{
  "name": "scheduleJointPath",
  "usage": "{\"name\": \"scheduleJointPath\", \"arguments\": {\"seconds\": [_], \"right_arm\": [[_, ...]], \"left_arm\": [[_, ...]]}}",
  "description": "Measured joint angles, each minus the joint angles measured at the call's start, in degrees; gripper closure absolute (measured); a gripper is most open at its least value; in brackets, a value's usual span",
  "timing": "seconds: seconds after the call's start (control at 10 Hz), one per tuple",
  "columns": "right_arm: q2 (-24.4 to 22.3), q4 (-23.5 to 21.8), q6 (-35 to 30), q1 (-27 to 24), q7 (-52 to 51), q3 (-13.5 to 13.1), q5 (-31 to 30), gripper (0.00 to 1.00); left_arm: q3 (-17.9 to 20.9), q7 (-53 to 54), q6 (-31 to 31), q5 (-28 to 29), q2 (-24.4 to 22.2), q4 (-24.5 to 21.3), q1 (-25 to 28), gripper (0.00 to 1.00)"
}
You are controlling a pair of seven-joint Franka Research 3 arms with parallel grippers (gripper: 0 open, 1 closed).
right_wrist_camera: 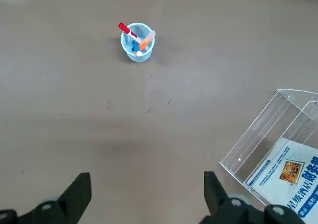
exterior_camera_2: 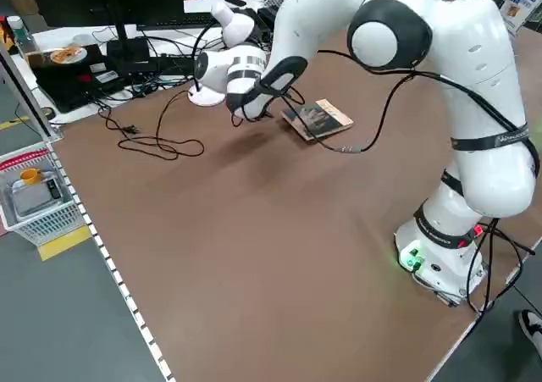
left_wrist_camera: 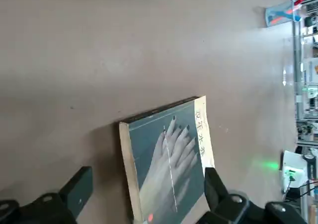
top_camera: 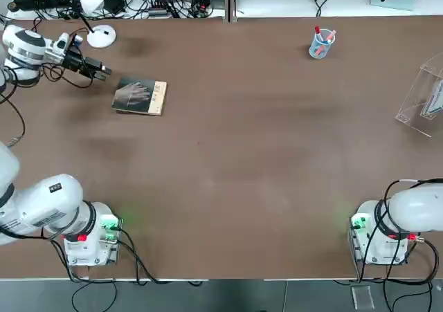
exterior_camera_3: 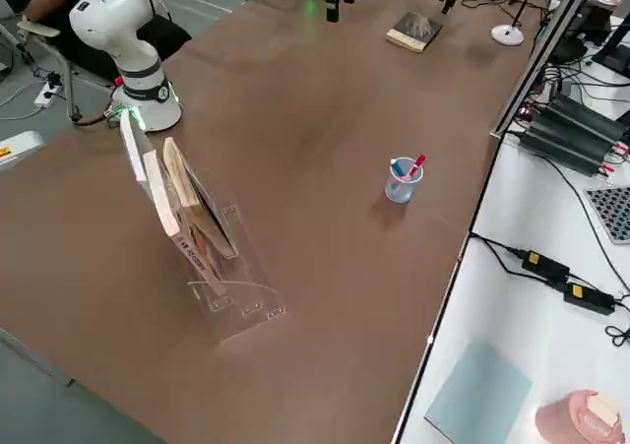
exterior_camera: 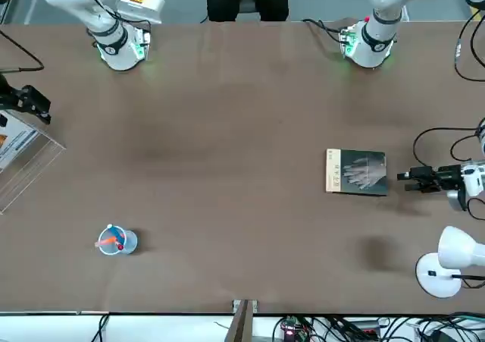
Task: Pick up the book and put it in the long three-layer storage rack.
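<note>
The book (top_camera: 140,96) lies flat at the table's far left, dark grey cover with a pale hand and a tan strip up. My left gripper (top_camera: 102,71) hovers low just left of it, open; in the left wrist view the book (left_wrist_camera: 166,159) shows between the spread fingers (left_wrist_camera: 77,189), with no contact visible. The long three-layer storage rack (top_camera: 423,101), clear acrylic, stands at the far right edge with booklets in it. My right gripper (right_wrist_camera: 145,179) hangs open and empty above the table near the rack (right_wrist_camera: 278,144).
A clear cup with pens (top_camera: 320,43) stands at the far right of centre. A white desk lamp (top_camera: 102,35) sits behind the left gripper, with cables around it. Both arm bases stand at the near edge.
</note>
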Motion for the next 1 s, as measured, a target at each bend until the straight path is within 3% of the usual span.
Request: {"name": "scheduleJointPath", "arguments": {"seconds": [1.0], "right_arm": [[0.0,0.0,0.0,0.0,0.0,-0.1,0.0,0.0]], "left_arm": [[-0.3,0.6,0.0,-2.7,5.1,2.5,0.0,0.07]]}}
